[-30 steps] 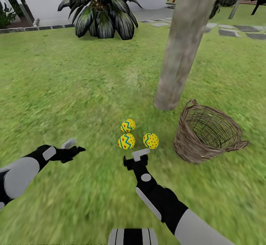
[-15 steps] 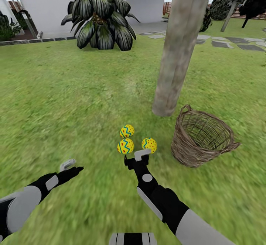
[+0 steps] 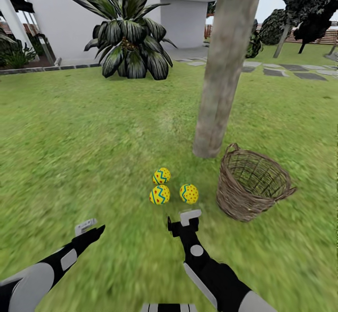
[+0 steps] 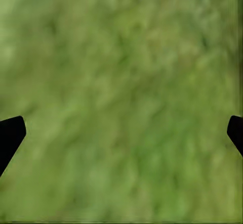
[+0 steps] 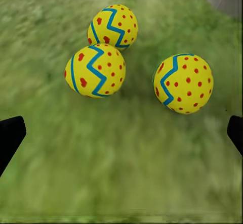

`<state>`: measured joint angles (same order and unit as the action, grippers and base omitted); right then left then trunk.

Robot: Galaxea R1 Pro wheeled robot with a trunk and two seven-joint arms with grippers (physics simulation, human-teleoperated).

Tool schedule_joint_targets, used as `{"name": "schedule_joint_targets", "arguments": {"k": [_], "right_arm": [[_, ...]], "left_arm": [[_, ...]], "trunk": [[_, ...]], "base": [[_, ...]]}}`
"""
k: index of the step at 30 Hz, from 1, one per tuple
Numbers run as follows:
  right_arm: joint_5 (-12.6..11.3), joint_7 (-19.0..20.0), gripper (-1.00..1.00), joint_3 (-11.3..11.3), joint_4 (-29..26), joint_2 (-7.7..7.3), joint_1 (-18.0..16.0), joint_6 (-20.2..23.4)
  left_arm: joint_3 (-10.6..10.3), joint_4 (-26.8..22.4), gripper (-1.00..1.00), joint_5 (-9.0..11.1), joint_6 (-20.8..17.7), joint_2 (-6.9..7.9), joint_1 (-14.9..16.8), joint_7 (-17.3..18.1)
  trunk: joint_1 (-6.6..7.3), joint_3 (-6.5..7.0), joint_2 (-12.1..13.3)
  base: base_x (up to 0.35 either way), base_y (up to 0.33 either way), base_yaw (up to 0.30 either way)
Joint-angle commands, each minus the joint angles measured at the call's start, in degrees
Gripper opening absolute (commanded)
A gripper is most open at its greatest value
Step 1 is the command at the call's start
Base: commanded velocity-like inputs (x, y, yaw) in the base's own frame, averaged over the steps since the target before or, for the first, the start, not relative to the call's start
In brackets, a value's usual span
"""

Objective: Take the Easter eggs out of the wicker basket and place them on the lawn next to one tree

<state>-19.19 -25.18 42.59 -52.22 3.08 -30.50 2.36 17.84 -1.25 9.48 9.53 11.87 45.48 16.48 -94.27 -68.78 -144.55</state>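
Three eggs lay on the grass by the pale grey-brown tree trunk [image 3: 224,67].

The yellow zigzag-banded Easter eggs [image 3: 161,176] [image 3: 159,194] [image 3: 189,193] sat just before the trunk, brown woven wicker basket [image 3: 251,185] beside it. My right claw [image 3: 187,218] and left claw [image 3: 89,229] both gaped wide, holding nothing.

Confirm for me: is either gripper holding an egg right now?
No. The left gripper and right gripper are open and empty; all three Easter eggs lie on the lawn.
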Motion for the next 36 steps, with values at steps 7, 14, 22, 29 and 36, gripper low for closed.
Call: {"name": "schedule_joint_targets", "arguments": {"k": [7,14,22,29,36], "right_arm": [[-0.6,-2.5,1.00,0.2,0.4,-5.12,3.8,-5.4],[-1.2,-2.9,1.00,0.2,21.3,-5.60,7.5,-24.4],[-7.7,-2.5,1.00,-0.6,38.3,-5.49,7.6,-32.5],[-12.1,1.0,1.00,-0.6,40.2,-5.76,7.6,-32.9],[-12.4,1.6,1.00,-0.6,41.0,-5.55,7.6,-32.9]], "left_arm": [[0.0,0.1,1.00,0.9,0.5,0.21,-3.3,-1.4],[0.0,0.1,1.00,1.7,4.9,-1.15,-10.0,-8.0],[0.0,0.2,1.00,1.8,5.4,-4.24,-12.3,-9.3],[0.0,0.1,1.00,1.8,5.1,-5.65,-12.3,-9.4],[0.0,0.1,1.00,1.7,1.8,-5.99,-12.3,-11.8]], "trunk": [[0.21,1.97,0.1],[0.39,3.57,0.2],[0.60,5.34,0.3],[0.78,6.89,0.4],[0.96,8.44,0.5]], "base": [[-0.259,0.010,0.007],[-0.038,0.004,0.001],[0.000,0.000,0.000],[0.000,0.000,0.000],[0.000,0.000,0.000]]}}
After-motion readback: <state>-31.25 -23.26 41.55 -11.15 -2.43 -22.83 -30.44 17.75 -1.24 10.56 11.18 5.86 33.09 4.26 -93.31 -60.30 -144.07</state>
